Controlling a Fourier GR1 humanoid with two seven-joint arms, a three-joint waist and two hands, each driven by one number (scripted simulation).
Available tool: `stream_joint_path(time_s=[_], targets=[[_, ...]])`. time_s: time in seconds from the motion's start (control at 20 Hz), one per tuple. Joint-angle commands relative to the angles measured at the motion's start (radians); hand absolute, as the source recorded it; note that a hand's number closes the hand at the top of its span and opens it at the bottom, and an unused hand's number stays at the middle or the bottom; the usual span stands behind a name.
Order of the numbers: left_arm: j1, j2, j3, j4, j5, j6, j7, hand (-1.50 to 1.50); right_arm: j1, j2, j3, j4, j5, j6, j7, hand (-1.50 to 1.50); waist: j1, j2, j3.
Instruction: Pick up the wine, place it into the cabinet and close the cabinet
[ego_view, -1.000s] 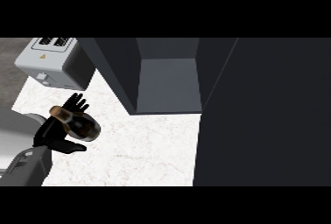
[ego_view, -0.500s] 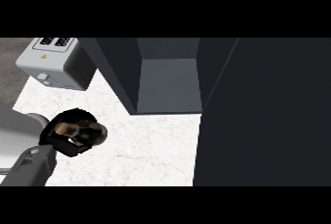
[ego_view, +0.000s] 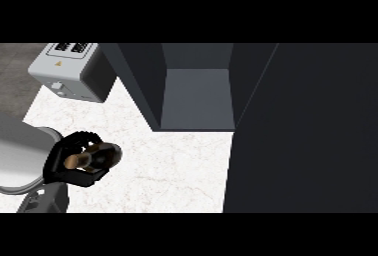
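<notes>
Cabinet: biggest thing in the head view, dark, standing open. Its floor shows bare and grey. The cabinet door is swung out and fills the right side of the view as one black slab.

Counter: pale marble, running from the cabinet's foot down to my arm.

Toaster: upper left, just beside the cabinet's left wall, well apart from the hand.

Left forearm: grey, coming in at lower left. Less of it shows than it did a second ago, as it has slid down toward the picture's lower edge.

Left hand: a second ago its fingers were spread behind the bottle. Half a second ago they were folding in. Now they are curled right round it, a black ring with the bottle in the middle.

Wine: inside that curl. I see its brown neck across the grip, the dark body showing past the fingers. It sits over the counter at lower left, well short of the cabinet opening. I cannot tell whether the base has left the marble.

Right hand: not in any view, so I cannot say how its fingers stand.

Meaning for the task: the grasp looks made. Carrying to the shelf, release and shutting the door are all still ahead. I'd watch the cabinet's left wall on the way in.
</notes>
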Motion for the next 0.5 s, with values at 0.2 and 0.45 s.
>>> stream_joint_path(time_s=[0.2, 0.45], targets=[[0.18, -0.038, -0.002, -0.26, -0.002, 0.116, -0.05, 1.5, 0.079, 0.005, -0.012, -0.133, -0.064, 0.013, 0.017, -1.5, -0.004, 0.008, -0.006], [0.234, -0.125, -0.044, -0.481, 0.0, 0.2, 0.004, 1.5, 0.034, 0.006, -0.018, -0.078, -0.067, 0.015, 0.01, -1.5, -0.003, 0.009, -0.006]])
